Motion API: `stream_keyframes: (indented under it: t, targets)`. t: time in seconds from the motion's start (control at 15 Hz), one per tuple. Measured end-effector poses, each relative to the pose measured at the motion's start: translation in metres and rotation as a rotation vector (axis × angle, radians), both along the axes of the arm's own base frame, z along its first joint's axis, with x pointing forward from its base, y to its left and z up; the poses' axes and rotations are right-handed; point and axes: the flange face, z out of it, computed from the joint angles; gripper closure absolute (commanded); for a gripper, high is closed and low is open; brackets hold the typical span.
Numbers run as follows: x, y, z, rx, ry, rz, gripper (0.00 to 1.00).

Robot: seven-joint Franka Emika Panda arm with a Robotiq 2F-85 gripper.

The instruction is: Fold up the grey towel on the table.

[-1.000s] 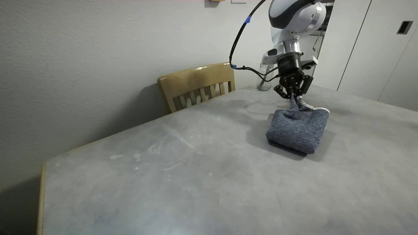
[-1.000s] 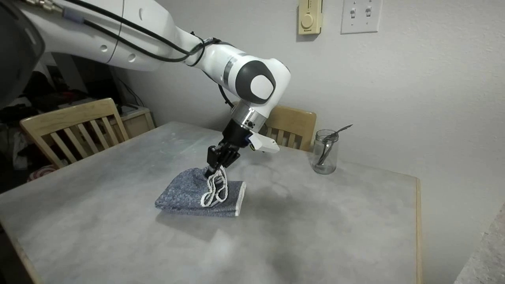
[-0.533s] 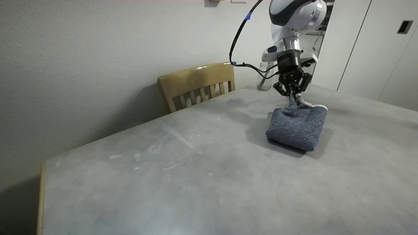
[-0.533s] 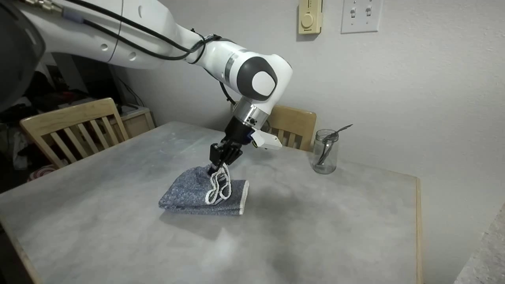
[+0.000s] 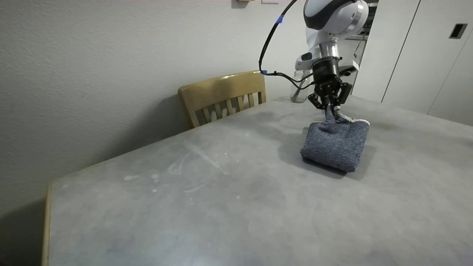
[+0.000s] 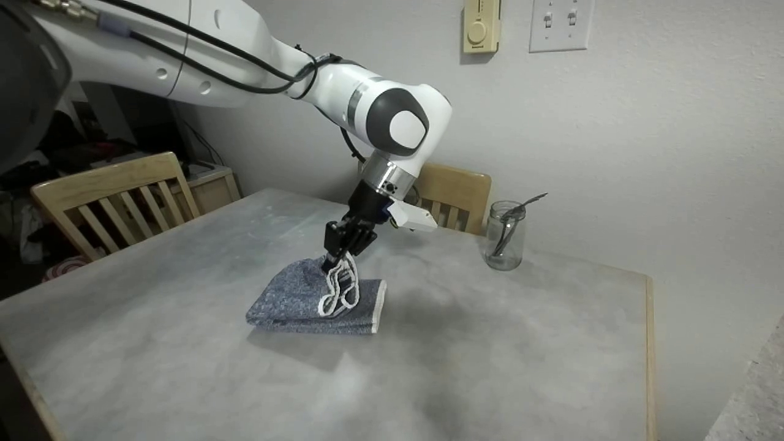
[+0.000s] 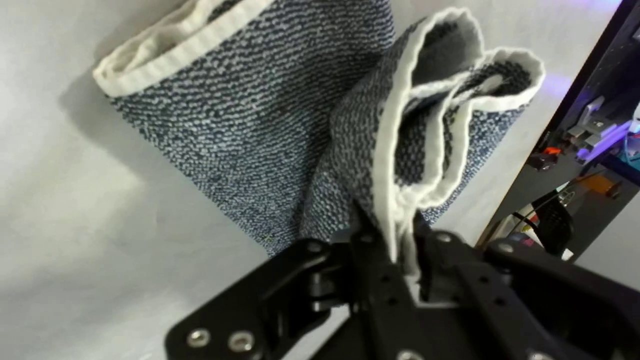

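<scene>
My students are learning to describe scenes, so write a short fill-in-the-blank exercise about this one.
The gripper pinches the towel, whose trim is coloured ____.
Rather than being spread flat, the towel is ____ over itself.
The jar on the table stands ____, not on its side.
The wall plate carries ____ light switches.
Missing words: white; folded; upright; two.

From my remote post, I read the blue-grey, white-trimmed cloth towel (image 7: 235,125) as rough and matt, the pale grey, flat, concrete-look table (image 6: 520,355) as mostly matt, a yellow, slat-backed wooden chair (image 5: 221,88) as lightly glossy, and the clear, cylindrical glass jar (image 6: 514,248) as smooth.
</scene>
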Motion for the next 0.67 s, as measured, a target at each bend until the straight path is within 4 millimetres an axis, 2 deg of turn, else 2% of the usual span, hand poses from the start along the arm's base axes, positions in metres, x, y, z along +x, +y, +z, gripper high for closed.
stream_keyframes:
  t: [0.27,0.47,0.67]
  targets:
    - [0.005,0.0,0.005,-0.026,-0.019,-0.03,0.21]
    - [0.011,-0.001,0.021,-0.052,-0.059,-0.058,0.02]
    - [0.016,0.0,0.043,-0.079,-0.103,-0.108,0.0]
